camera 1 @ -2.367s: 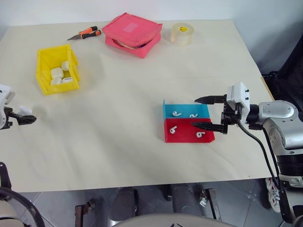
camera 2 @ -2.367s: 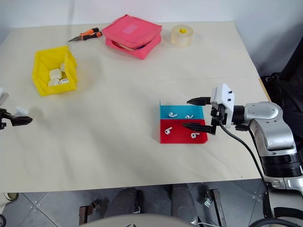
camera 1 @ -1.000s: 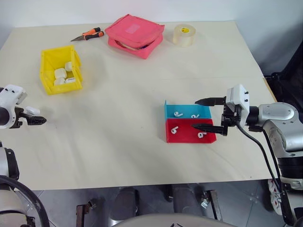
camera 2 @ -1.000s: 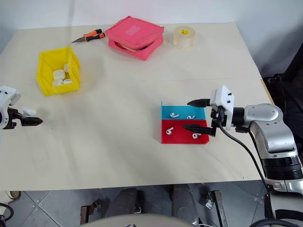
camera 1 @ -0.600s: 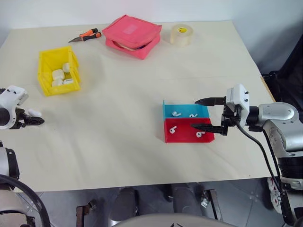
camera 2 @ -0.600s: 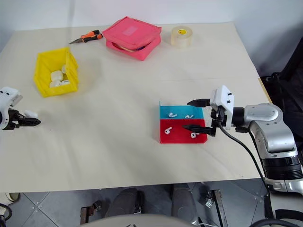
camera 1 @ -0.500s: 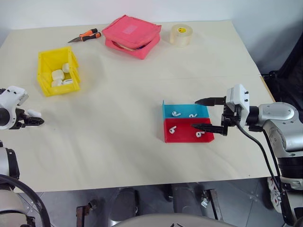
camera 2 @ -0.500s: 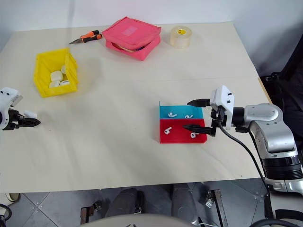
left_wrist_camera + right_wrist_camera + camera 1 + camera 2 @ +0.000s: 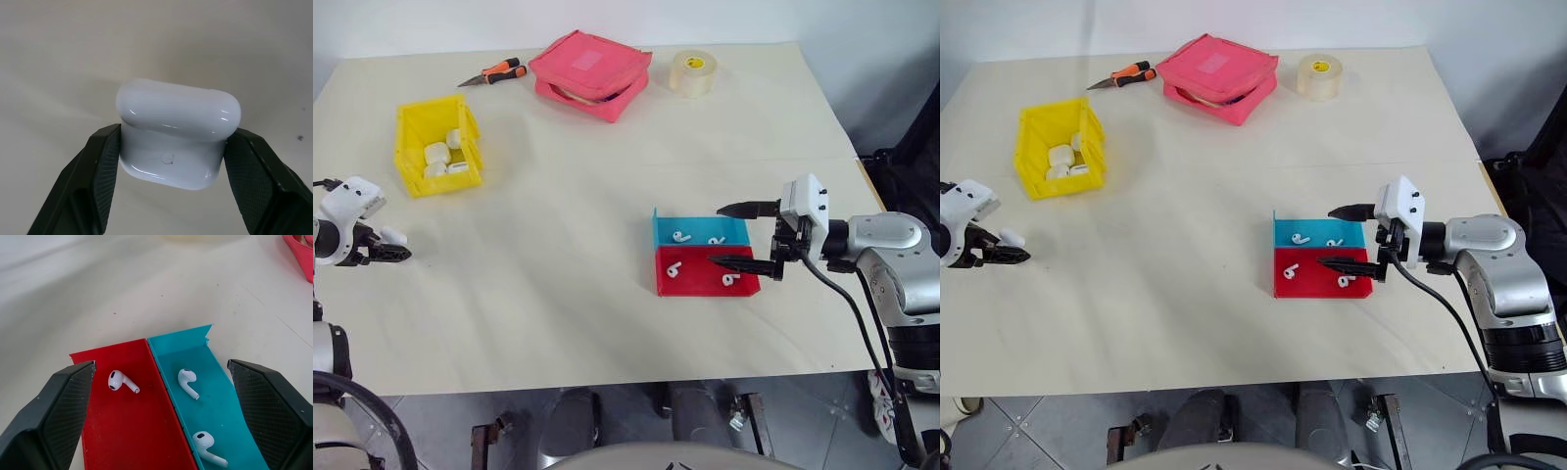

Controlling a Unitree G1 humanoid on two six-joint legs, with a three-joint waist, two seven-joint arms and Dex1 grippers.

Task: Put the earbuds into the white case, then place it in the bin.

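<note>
White case (image 9: 177, 132) closed, earbuds (image 9: 188, 381) in trays

a cream desk (image 9: 558, 294) carries a pink zippered pouch (image 9: 591, 71) at the far edge. just beside the pouch on one side lies a pair of orange-handled pliers, and on the other a roll of clear tape (image 9: 691, 71). a blue tray (image 9: 699, 230) and a red tray (image 9: 705, 272) sit touching, side by side, nearer the front.

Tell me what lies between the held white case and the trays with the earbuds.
Only bare table, in the head views: nothing lies between the white case in the left gripper and the trays.
</note>
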